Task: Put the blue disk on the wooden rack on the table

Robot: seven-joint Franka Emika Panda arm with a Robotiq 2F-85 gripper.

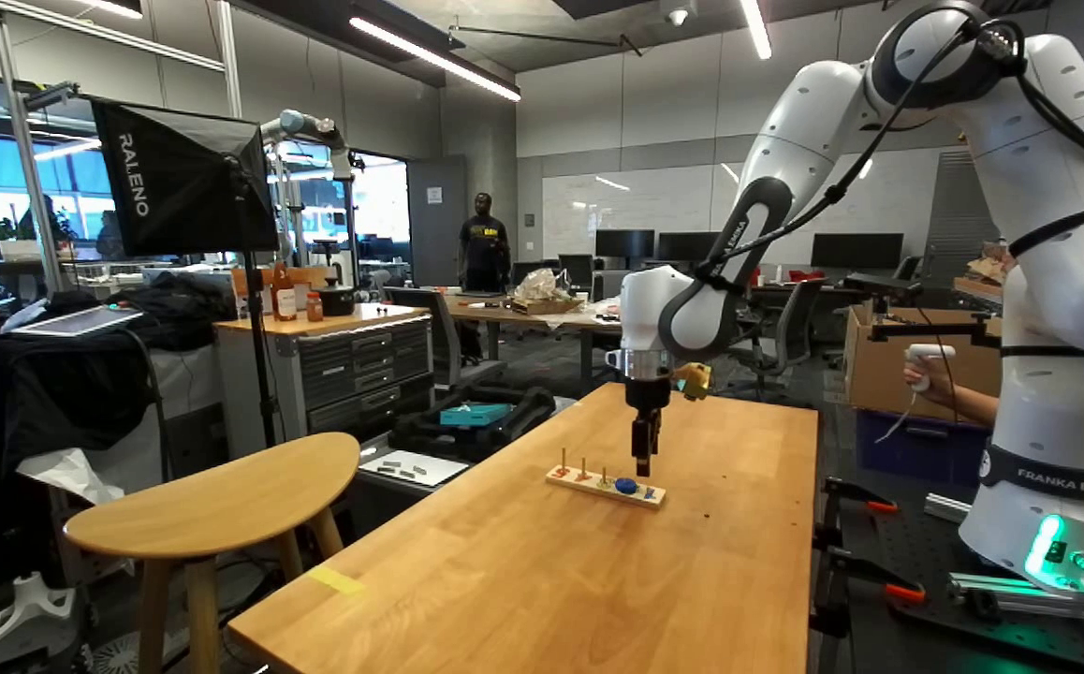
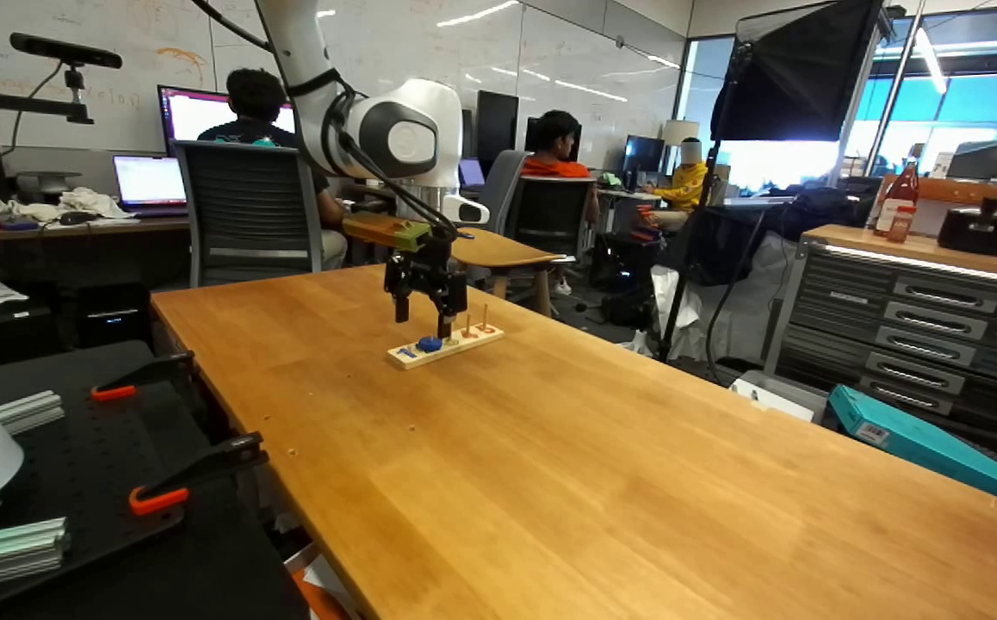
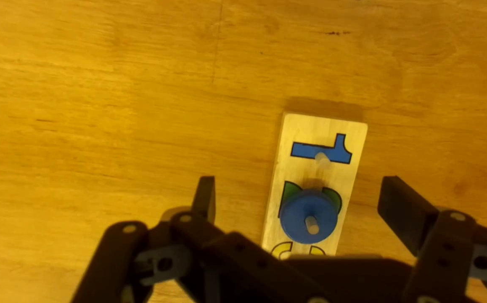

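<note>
The blue disk (image 3: 296, 221) lies flat on the wooden rack (image 3: 310, 126), around a peg over a green number. The peg passes up through its centre. The peg at the rack's end, by a blue number 1, is bare. In both exterior views the disk (image 1: 626, 486) (image 2: 430, 344) sits on the rack (image 1: 584, 484) (image 2: 417, 362), which rests on the table (image 1: 551, 580) (image 2: 593, 448). My gripper (image 3: 297, 181) is open and empty above the rack, its fingers apart on either side of the disk and not touching it. The gripper (image 1: 643, 468) (image 2: 423, 325) points down.
Other thin upright pegs (image 1: 583, 468) stand along the rack. Clamps (image 2: 158, 499) grip the table edge by the robot base (image 1: 1033, 524). A rounded light-wood table (image 1: 224, 491) and a drawer cabinet (image 1: 364, 365) stand beside the long table. Yellow tape (image 1: 338, 579) marks its top.
</note>
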